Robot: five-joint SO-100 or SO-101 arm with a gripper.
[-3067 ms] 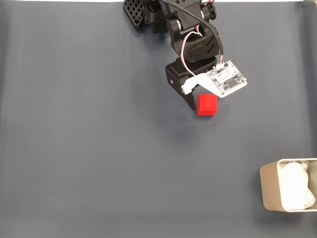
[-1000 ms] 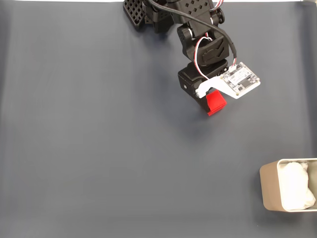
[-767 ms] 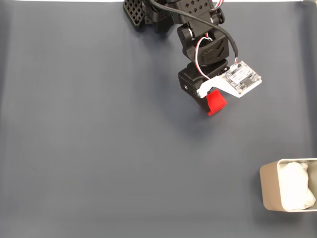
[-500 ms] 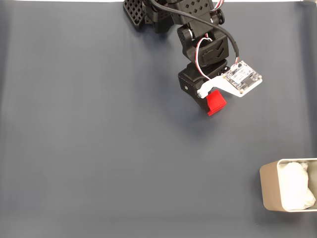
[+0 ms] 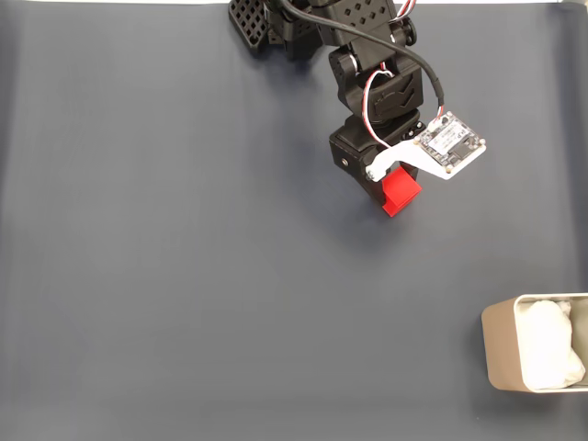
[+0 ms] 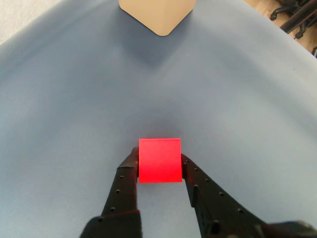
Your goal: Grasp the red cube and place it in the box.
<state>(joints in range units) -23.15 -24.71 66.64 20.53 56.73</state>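
The red cube (image 6: 159,160) sits squeezed between the two black fingers of my gripper (image 6: 158,161), still on the blue-grey mat. In the fixed view the red cube (image 5: 400,191) pokes out below the wrist's white board at upper centre, where the gripper (image 5: 393,195) is shut on it. The beige box (image 5: 499,347) with white lining stands at the lower right edge of the fixed view, far from the cube. A beige corner of the box (image 6: 156,14) shows at the top of the wrist view, straight ahead of the gripper.
A dark blue-grey mat (image 5: 184,276) covers the table. The arm's black base (image 5: 312,23) stands at the top centre of the fixed view. Chair legs (image 6: 297,15) and pale floor lie beyond the mat's edge in the wrist view.
The gripper has closed on the cube, shifting slightly right since the oldest frame. Over the last second it has hardly moved.
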